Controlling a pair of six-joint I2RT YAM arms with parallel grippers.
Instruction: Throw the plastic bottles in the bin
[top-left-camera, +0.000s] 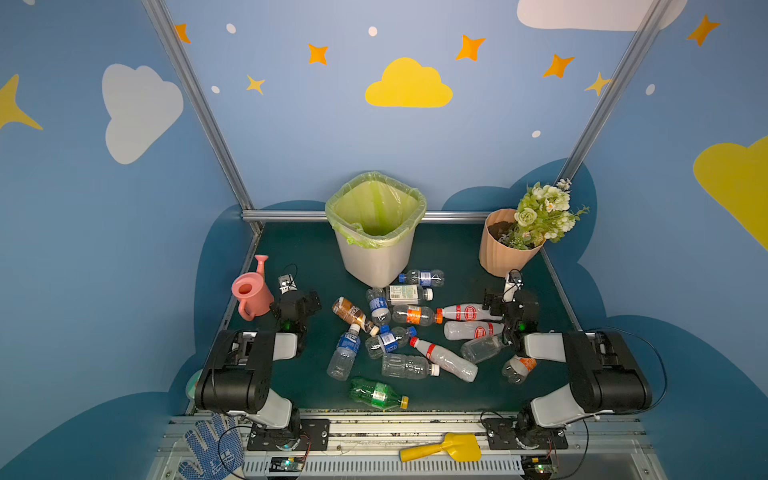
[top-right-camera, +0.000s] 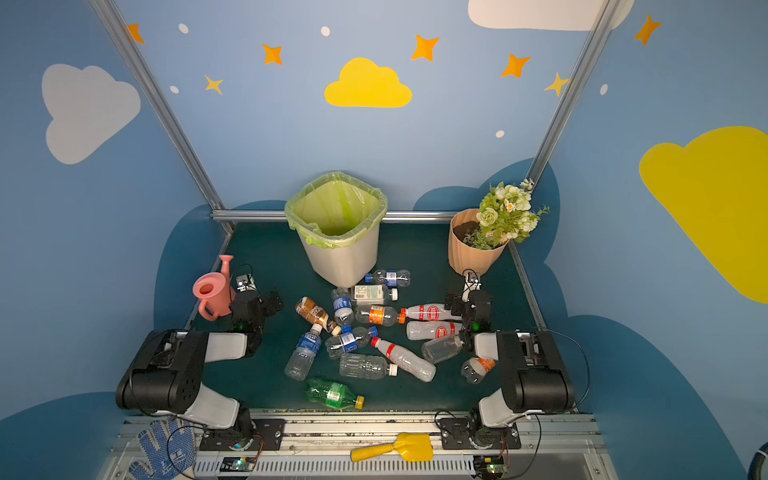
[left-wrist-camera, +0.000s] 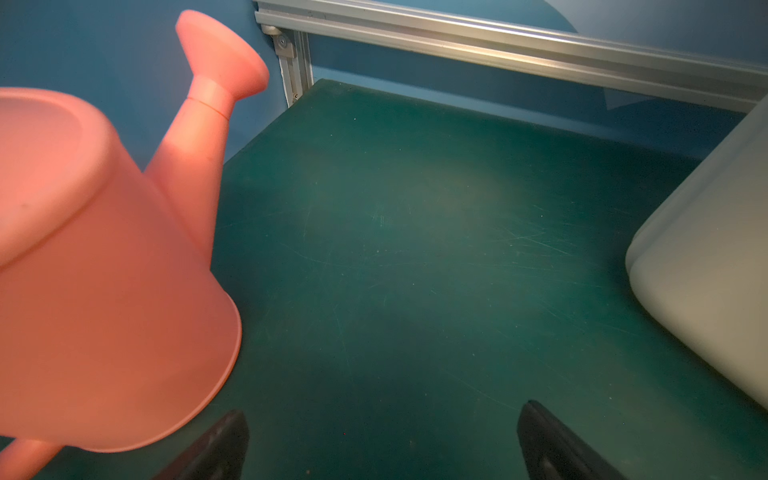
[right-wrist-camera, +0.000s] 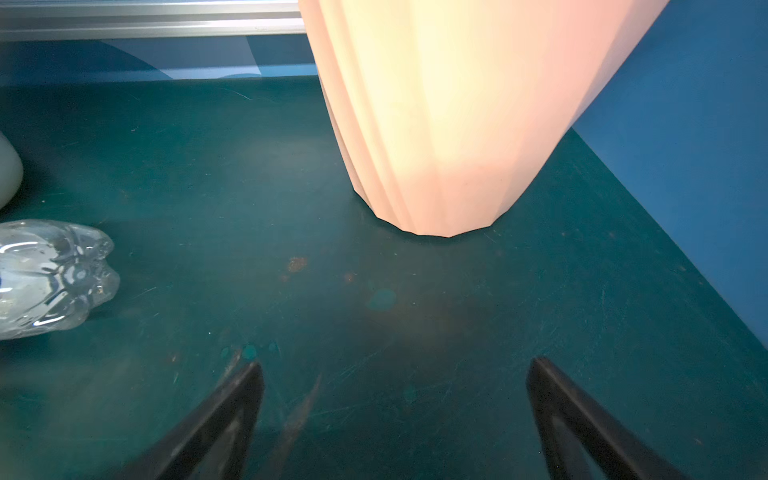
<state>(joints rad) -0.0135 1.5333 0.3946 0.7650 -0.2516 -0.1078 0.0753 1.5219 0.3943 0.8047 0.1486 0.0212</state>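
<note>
Blue walls (top-left-camera: 332, 137) painted with clouds and stars enclose a scratched dark green table (left-wrist-camera: 415, 270).

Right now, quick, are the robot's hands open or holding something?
Left gripper: open, holding nothing.
Right gripper: open, holding nothing.

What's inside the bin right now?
Only the yellow-green bag lining the bin shows in both top views; none of the bottles shows inside it. The very bottom is hidden behind the near wall, so I cannot tell what lies there.
</note>
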